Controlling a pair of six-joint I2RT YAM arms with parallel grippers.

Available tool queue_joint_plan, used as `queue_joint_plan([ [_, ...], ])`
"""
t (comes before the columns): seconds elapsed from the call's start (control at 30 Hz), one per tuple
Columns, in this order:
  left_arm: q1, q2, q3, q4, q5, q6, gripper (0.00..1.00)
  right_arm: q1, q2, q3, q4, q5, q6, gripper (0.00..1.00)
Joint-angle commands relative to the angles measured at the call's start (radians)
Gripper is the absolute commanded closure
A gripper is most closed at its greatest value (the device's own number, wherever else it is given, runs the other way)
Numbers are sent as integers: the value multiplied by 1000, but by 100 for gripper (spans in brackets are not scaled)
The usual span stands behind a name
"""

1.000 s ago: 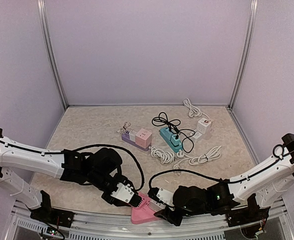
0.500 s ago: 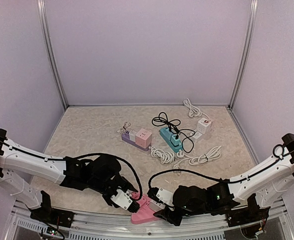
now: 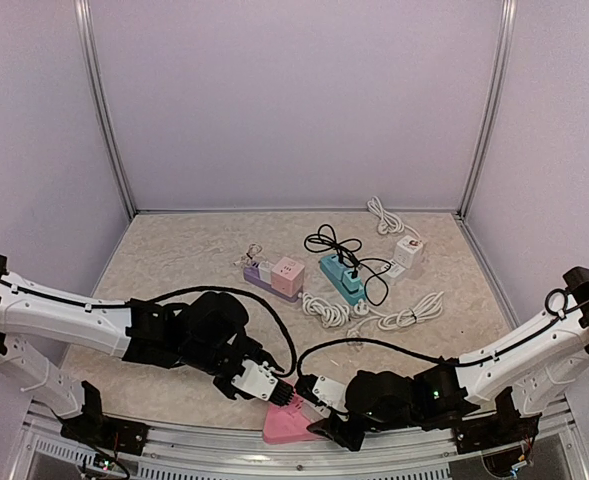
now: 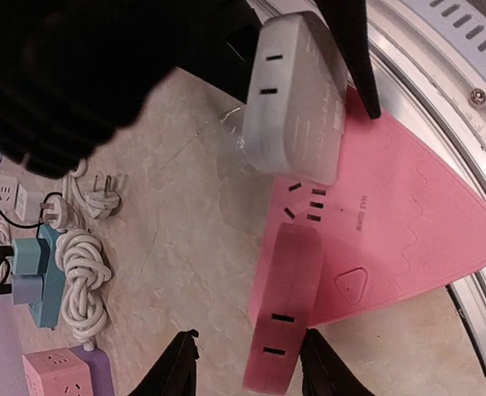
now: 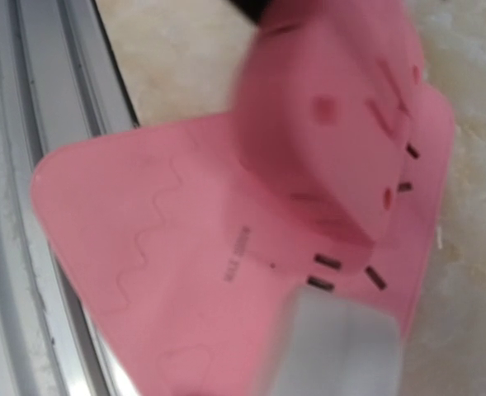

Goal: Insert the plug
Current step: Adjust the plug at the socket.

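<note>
A pink triangular power strip (image 3: 282, 428) lies at the table's near edge. On it stands a pink block (image 4: 288, 305) with two slots in its side. My left gripper (image 4: 247, 351) is open astride that block: the right finger is against it and the left finger stands apart. A white plug block (image 4: 296, 99) hovers tilted over the strip's sockets, and my right gripper (image 3: 314, 392) is shut on it, with black fingers on both its sides. In the right wrist view the white plug (image 5: 342, 346) is blurred at the bottom over the strip (image 5: 160, 214), and the fingers do not show.
An aluminium rail (image 3: 394, 452) runs just in front of the strip at the near edge. Further back lie a purple and pink socket block (image 3: 274, 272), a teal strip (image 3: 342, 278) with black cable, coiled white cables (image 3: 374, 315) and a white adapter (image 3: 409, 250).
My left gripper dipped, then slid right up to the pink strip, and its jaws widened and narrowed again. The right gripper with the white plug has barely moved.
</note>
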State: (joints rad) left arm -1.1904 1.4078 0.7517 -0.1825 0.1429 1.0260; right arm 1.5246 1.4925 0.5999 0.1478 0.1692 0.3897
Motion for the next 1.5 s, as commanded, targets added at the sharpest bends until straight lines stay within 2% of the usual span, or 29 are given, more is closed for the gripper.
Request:
queue_joint_plan([
  [0.0,6,26,73,-79,70,-123,59,-5,12,10,13,11,-15,64],
  [0.57,40,131,171,-114,80,-152,59,-5,-33,-32,49,16,-34,64],
  [0.9,41,143,169,-125,95,-159,58,-5,-36,-32,51,17,-41,62],
  [1.03,42,150,173,-108,79,-163,58,-4,-51,-27,38,29,-46,57],
  [1.1,43,148,181,-107,77,-163,57,-5,-62,-25,30,35,-48,52],
  [1.23,40,139,184,-121,82,-149,49,-6,-89,-26,20,48,-46,41],
  [1.47,21,104,161,-159,95,-107,37,-5,-145,-23,-6,58,-49,32],
])
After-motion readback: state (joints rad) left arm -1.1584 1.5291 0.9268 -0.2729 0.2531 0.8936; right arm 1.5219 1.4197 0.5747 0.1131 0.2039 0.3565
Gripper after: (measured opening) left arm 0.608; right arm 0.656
